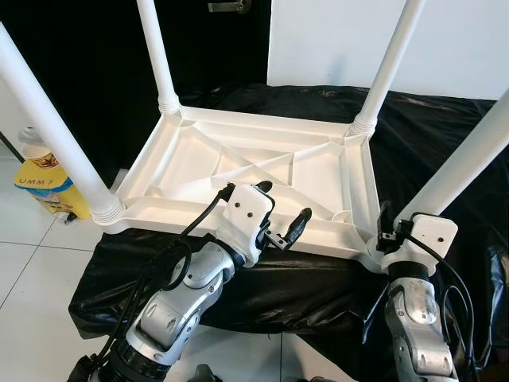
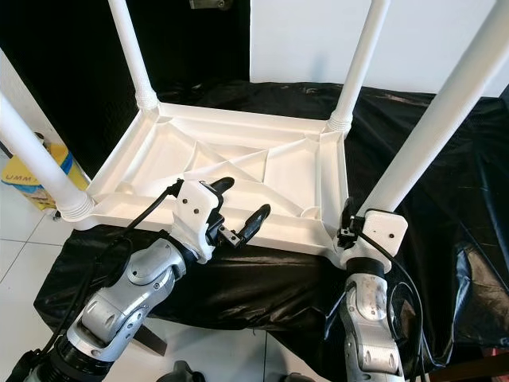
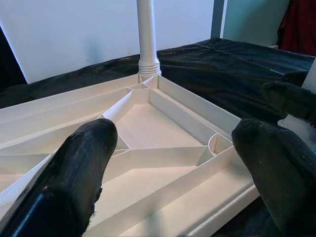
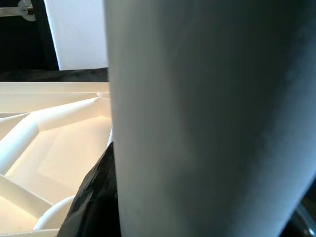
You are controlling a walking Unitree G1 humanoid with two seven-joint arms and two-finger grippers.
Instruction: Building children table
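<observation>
- A white plastic children's table (image 1: pixel 262 171) lies upside down on a counter (image 1: pixel 445 143) covered with a black sheet.
- Its underside faces up. It looks like a shallow tray cut into little rooms by white ribs, and the rooms hold nothing.
- Four white legs stand up from its corners: one at 11 o'clock (image 1: pixel 156 52), one at 1 o'clock (image 1: pixel 388 68), one at 8 o'clock (image 1: pixel 49 127) and one at 4 o'clock (image 1: pixel 465 159).
- The left claw (image 1: pixel 280 215) hangs just over the near edge of the table, near the middle of that edge.
- Its two black fingers (image 3: pixel 79 173) are spread wide apart and hold nothing.
- The right claw (image 1: pixel 390 227) is at the 4 o'clock corner, right by the bottom of that leg.
- In the right wrist view the leg (image 4: pixel 207 118) is very close and takes up most of the picture.
- I cannot tell if the right claw is gripping the leg or only next to it.
- A yellow and blue bag (image 1: pixel 49 185) sits on the tiled floor (image 1: pixel 32 255) at 9 o'clock, with a small bottle (image 1: pixel 33 145) just behind it.
</observation>
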